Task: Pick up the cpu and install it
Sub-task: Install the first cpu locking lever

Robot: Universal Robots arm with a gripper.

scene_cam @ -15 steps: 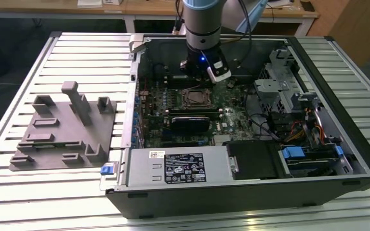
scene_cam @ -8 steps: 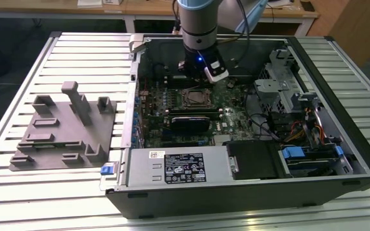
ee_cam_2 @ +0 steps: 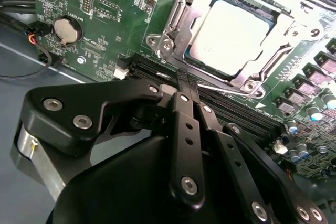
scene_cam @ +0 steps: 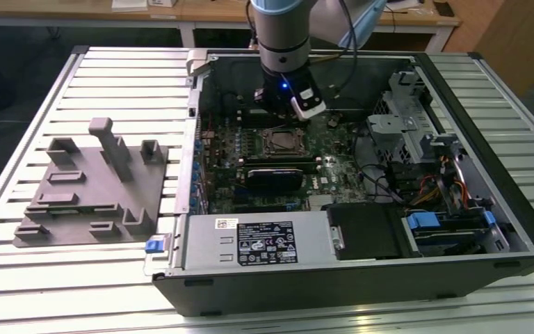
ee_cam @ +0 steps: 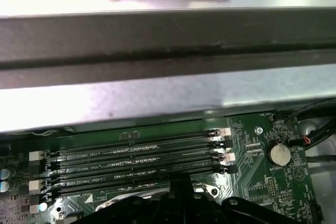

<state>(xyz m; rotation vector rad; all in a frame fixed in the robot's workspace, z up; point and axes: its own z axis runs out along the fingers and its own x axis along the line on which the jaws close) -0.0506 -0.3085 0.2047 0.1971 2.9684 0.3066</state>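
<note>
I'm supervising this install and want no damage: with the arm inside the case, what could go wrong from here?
1. The cpu already lies in its socket frame, and the gripper hangs close beside it; a sideways drift could knock the chip or the frame.
2. The fingers sit just over the memory slots, so dropping lower might scrape them.
3. Loose cables lie near the arm in the case and could snag.

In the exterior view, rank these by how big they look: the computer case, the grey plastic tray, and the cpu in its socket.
1. computer case
2. grey plastic tray
3. cpu, by far the smallest
</note>
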